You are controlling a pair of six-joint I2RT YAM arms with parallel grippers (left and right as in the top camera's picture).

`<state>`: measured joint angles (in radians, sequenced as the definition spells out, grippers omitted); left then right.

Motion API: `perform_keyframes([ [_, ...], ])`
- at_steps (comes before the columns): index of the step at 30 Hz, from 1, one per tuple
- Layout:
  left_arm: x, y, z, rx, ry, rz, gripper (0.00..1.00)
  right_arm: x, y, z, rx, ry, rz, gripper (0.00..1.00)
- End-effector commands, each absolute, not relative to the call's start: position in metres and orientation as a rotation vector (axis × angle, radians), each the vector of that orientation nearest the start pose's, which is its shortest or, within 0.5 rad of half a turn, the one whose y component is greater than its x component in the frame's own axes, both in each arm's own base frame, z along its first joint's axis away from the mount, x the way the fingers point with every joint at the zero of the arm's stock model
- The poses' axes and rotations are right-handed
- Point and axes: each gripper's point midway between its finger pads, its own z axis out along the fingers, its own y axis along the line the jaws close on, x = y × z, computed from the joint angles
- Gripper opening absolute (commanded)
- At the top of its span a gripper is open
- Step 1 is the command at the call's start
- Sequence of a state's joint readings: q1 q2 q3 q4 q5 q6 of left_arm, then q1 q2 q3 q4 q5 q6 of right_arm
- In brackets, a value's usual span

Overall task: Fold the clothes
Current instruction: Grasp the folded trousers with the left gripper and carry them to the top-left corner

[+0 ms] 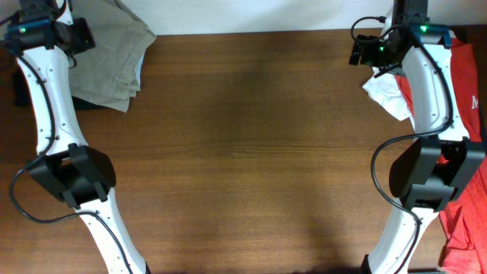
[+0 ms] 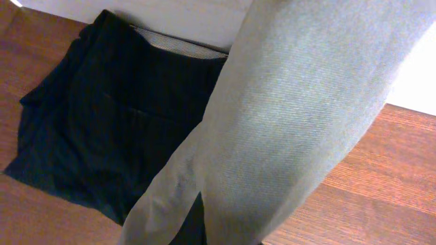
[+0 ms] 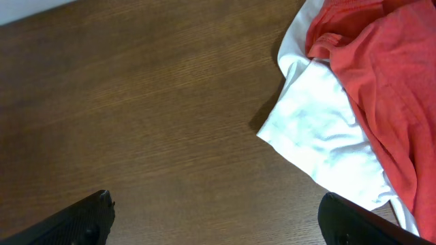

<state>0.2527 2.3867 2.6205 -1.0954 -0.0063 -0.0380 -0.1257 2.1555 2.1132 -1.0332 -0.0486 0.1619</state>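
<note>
Clothes seemingly not all unfolded, dark one laid flat | near: red garment (image 1: 466,228) heaped at counter (image 1: 243,152) right edge | white garment (image 3: 320,136) beside it, right fingers (image 3: 82,221) apart over bare wood | far left: grey garment (image 1: 114,53) over dark garment (image 2: 88,129), left fingers hidden, cannot tell | more folds left to do

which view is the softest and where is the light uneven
Left wrist: the grey garment sits close to the lens and looks soft, with the background blown out white. Overhead: the table shows dim patches at top and bottom. Right wrist: sharp grain, white cloth bright.
</note>
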Motion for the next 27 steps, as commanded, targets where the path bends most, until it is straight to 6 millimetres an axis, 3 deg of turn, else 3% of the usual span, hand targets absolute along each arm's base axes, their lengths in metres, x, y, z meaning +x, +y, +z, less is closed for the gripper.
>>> perform_keyframes([
  [1, 0.583, 0.168, 0.205, -0.402, 2.420, 0.208, 0.01, 0.528, -0.063, 0.174, 0.387, 2.600, 0.067, 0.99],
  [6, 0.595, 0.195, 0.187, -0.456, 2.379, 0.346, 0.01, 0.528, -0.063, 0.174, 0.387, 2.600, 0.067, 0.99],
  [12, 0.604, 0.229, 0.192, -0.525, 2.273, 0.476, 0.01, 0.528, -0.063, 0.174, 0.387, 2.600, 0.067, 0.99],
  [18, 0.592, 0.263, 0.165, -0.645, 2.279, 0.623, 0.01, 0.528, -0.063, 0.174, 0.387, 2.600, 0.067, 0.99],
  [21, 0.580, 0.293, 0.171, -0.770, 2.198, 0.716, 0.01, 0.528, -0.063, 0.174, 0.387, 2.600, 0.067, 0.99],
  [24, 0.576, 0.302, 0.168, -0.790, 2.197, 0.716, 0.01, 0.528, -0.063, 0.174, 0.387, 2.600, 0.067, 0.99],
  [25, 0.575, 0.304, 0.166, -0.794, 2.200, 0.720, 0.05, 0.528, -0.063, 0.174, 0.387, 2.600, 0.067, 0.99],
  [26, 0.575, 0.305, 0.163, -0.795, 2.204, 0.720, 0.43, 0.528, -0.063, 0.174, 0.387, 2.600, 0.067, 0.99],
  [27, 0.576, 0.304, 0.161, -0.792, 2.209, 0.715, 0.87, 0.528, -0.063, 0.174, 0.387, 2.600, 0.067, 0.99],
])
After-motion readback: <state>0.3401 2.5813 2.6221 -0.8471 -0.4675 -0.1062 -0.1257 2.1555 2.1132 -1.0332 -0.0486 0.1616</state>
